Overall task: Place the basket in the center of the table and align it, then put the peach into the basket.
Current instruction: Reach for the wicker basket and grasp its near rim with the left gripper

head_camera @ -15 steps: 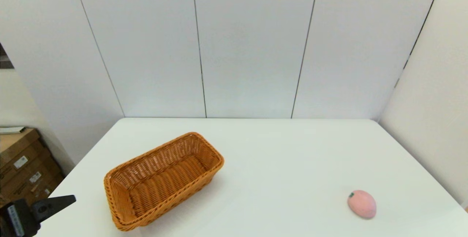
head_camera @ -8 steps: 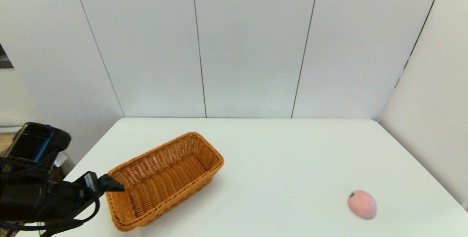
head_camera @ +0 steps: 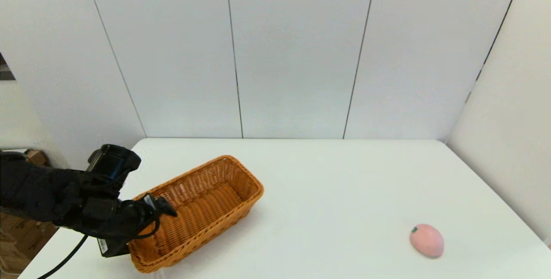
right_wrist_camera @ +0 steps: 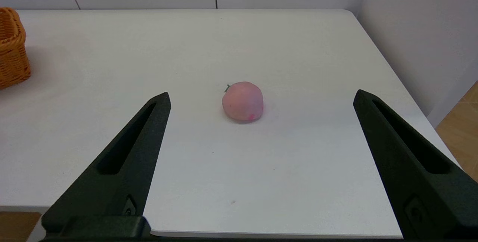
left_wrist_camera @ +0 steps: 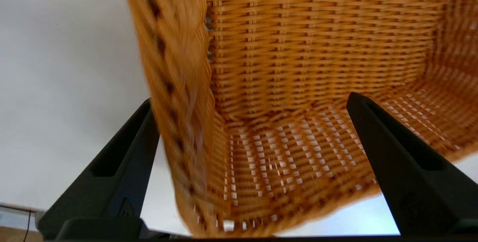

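Left tool (head_camera: 161,206) straddling the basket (head_camera: 202,203) rim, not yet clamped.

The basket sits askew on the left of the counter (head_camera: 335,193), well apart from the peach (head_camera: 426,240) lying near the right front edge. The left tool's fingers (left_wrist_camera: 123,167) are spread wide, one outside the left short wall and one inside over the woven floor, with the braided rim between them. Woven wicker looks light and fairly stiff, with a rough surface that should not slip, so pinching that rim and wall seems the sensible hold for dragging and turning it. The right tool (right_wrist_camera: 261,160) waits open at the counter's near edge, facing the peach, which looks small, smooth and liable to roll.
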Controlling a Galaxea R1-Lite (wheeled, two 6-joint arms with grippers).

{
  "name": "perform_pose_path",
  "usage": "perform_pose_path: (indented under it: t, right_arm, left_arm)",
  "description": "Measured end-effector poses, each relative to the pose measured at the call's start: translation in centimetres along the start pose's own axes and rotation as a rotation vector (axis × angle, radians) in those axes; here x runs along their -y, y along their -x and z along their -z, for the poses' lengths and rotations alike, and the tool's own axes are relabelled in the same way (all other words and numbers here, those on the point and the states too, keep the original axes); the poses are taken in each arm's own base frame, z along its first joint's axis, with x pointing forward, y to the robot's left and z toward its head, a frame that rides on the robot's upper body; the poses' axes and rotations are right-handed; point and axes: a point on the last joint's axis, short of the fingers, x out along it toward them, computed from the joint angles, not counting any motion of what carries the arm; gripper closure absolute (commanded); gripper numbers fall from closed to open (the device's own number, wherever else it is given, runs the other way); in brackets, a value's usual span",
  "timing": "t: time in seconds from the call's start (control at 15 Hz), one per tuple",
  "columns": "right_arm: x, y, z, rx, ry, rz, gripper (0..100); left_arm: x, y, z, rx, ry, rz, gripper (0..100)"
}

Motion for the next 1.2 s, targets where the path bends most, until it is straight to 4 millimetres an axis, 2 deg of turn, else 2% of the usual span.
perform_pose_path:
  t: [0.33, 0.4, 0.87, 1.2]
  right_arm:
    - [0.0, 0.0, 0.0, 0.000, 0.000, 0.000, 0]
    - [0.0, 0.0, 0.0, 0.000, 0.000, 0.000, 0]
    - [0.0, 0.0, 0.0, 0.000, 0.000, 0.000, 0]
    - [0.0, 0.0, 0.0, 0.000, 0.000, 0.000, 0]
  left_arm:
    - [-0.4, -1.8, 0.0, -0.031, 0.004, -0.040, 0]
    - [-0.4, -2.0, 0.0, -0.034, 0.005, -0.044, 100]
    - [-0.6, -2.7, -0.4, -0.030, 0.014, -0.054, 100]
    - [-0.4, -2.0, -0.4, -0.016, 0.010, -0.035, 100]
